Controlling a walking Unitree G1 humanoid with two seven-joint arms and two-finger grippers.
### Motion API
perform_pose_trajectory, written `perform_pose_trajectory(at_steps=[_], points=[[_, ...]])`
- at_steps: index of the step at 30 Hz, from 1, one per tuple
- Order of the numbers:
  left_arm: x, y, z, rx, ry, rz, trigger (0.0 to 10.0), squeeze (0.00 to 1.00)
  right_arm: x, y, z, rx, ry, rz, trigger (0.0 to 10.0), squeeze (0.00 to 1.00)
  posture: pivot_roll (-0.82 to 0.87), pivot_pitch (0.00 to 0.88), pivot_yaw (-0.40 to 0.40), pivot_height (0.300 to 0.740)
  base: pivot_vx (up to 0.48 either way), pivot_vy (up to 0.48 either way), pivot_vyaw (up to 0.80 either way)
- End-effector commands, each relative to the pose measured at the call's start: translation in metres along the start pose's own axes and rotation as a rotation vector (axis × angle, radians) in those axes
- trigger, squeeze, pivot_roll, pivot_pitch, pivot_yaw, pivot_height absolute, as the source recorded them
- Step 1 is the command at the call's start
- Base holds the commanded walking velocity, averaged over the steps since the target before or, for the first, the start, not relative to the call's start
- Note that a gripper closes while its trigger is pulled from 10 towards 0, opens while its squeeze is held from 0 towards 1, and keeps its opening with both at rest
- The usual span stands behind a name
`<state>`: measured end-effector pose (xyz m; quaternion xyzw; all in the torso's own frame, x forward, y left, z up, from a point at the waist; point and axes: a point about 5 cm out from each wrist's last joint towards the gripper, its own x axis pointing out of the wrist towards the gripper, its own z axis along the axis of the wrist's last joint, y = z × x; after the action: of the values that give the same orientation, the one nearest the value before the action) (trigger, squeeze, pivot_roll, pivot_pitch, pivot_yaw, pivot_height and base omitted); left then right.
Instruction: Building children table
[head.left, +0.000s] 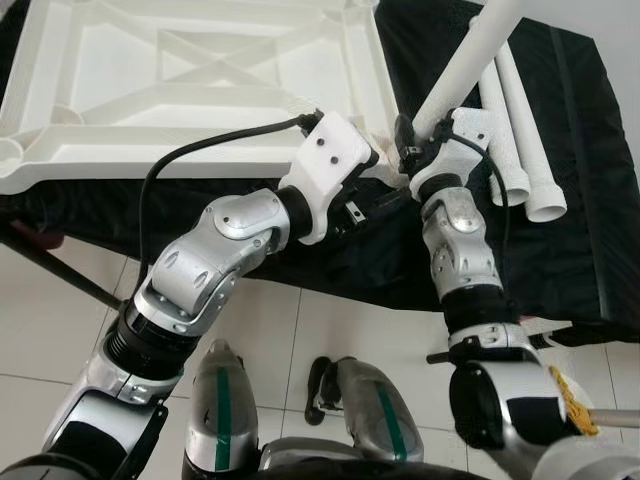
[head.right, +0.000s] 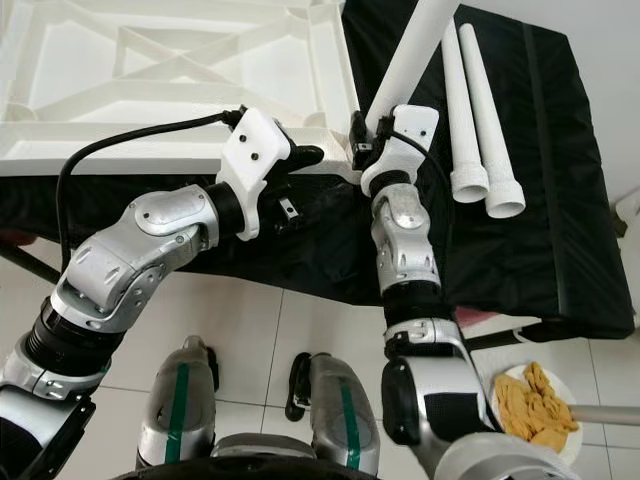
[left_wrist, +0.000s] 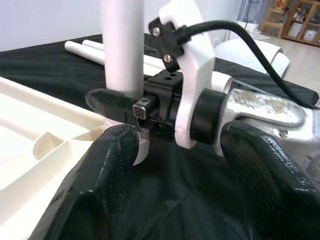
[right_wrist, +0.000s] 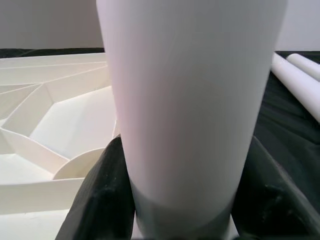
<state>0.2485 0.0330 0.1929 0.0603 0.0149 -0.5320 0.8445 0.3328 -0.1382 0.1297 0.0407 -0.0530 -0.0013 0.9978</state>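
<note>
Right now R gripper (head.left: 420, 140) clamps table leg (head.left: 470, 55), top cropped; L gripper (left_wrist: 175, 150) spread apart.

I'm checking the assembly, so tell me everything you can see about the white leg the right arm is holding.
The long white plastic tube leg is smooth, round and plain, and looks rigid. It stands about upright, its top beyond the frame. Its lower end sits at the near right corner of the upturned white ribbed plastic tabletop, on the black cloth. The right tool is shut on it near the base, a black finger on each side. The open left tool faces it close by, not touching.
</note>
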Motion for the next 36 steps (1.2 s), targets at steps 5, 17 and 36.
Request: perform_pose_trajectory(at_steps=[5, 17, 36], points=[[0.001, -0.004, -0.002, -0.007, 0.003, -0.037, 10.0, 0.00, -0.012, -0.014, -0.012, -0.053, 0.061, -0.141, 10.0, 0.00, 0.13, 0.041, -0.125, 0.740, 0.000, 0.000, 0.00], [0.001, -0.002, -0.001, -0.002, 0.003, -0.032, 10.0, 0.00, -0.012, -0.011, -0.008, -0.030, 0.045, -0.155, 10.0, 1.00, 0.13, 0.046, -0.122, 0.740, 0.000, 0.000, 0.00], [0.001, 0.000, 0.001, 0.002, -0.001, -0.025, 10.0, 0.00, 0.008, -0.025, 0.008, 0.018, 0.006, 0.156, 10.0, 0.00, 0.13, 0.047, -0.120, 0.740, 0.000, 0.000, 0.00]])
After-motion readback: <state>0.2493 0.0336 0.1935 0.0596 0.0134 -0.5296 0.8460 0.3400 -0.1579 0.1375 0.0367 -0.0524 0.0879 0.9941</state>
